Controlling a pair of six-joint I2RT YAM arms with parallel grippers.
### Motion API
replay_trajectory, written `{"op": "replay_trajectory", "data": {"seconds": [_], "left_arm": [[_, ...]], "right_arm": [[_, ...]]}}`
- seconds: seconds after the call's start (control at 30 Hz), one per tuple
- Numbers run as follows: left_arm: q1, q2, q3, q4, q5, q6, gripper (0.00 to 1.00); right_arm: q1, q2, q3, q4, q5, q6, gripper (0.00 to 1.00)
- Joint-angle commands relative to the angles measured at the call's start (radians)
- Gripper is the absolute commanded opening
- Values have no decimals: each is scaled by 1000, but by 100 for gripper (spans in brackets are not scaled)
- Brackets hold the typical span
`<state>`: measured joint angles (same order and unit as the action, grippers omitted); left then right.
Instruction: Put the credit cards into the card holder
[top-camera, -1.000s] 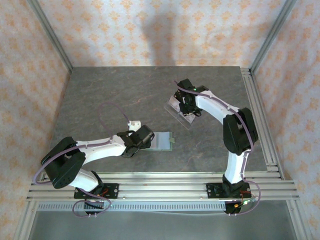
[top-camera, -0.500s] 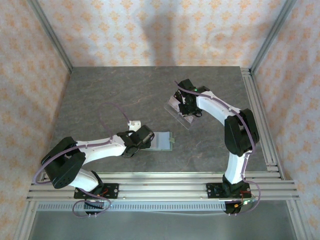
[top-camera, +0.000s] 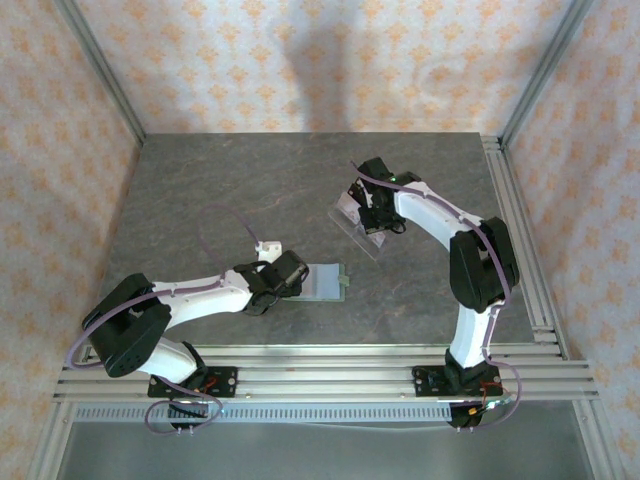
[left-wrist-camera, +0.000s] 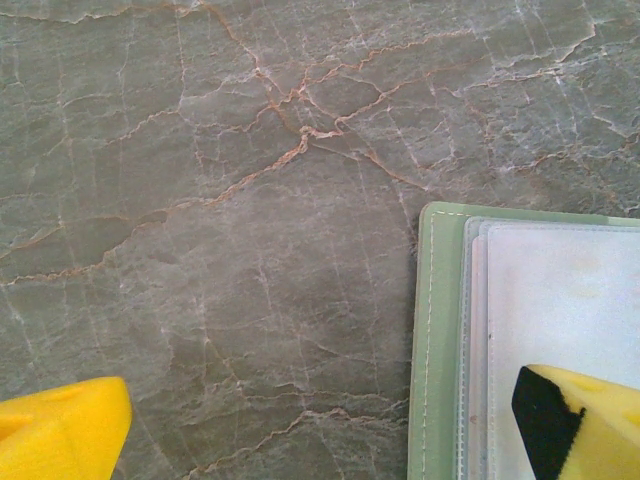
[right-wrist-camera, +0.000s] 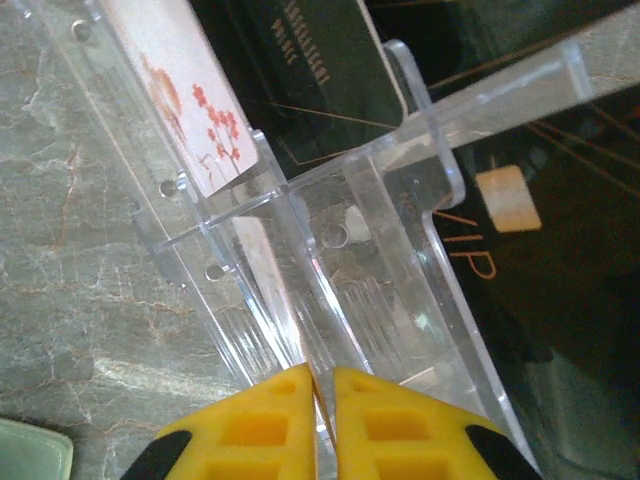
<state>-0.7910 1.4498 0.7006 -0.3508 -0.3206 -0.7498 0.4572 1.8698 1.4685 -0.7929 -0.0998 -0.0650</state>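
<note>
On the left, lies low with the left arm (top-camera: 190, 292) stretched rightward from its base, elbow folded back near that base, wrist pitched steeply down. Holds the left gripper (left-wrist-camera: 320, 430) spread wide, with yellow fingers (left-wrist-camera: 60, 436) at opposite lower corners of the wrist view. On the right, rises with the right arm (top-camera: 470, 270) to a high elbow, then reaches forward and left, wrist pitched down. Brings the right gripper (right-wrist-camera: 322, 400) together, tips side by side, apparently a hairline apart.

Robot test cell, aluminium frame (top-camera: 320, 372), wallpapered walls (top-camera: 320, 60), marble-look table (top-camera: 250, 180)
</note>
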Motion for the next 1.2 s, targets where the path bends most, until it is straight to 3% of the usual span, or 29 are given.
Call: {"op": "replay_trajectory", "data": {"seconds": [0.0,0.27,0.77,1.0,1.17], "left_arm": [[10,1,25,-4,-18,13,100],[9,-5,26,-15,-22,19,100],[17,-20,58,-53,-35,48,100],[18,-9,64,-52,-30,104,100],[19,11,62,-22,-2,133,100]], "right_arm": [[-7,-3,28,-28,-49,-63,8],[-15,-7,53,-64,-90,-133,0],[-17,-224,26,-27,-221,15,0],[-6,-417,-244,244,-426,250,0],[67,-540,-495,513,-442,443,0]]}}
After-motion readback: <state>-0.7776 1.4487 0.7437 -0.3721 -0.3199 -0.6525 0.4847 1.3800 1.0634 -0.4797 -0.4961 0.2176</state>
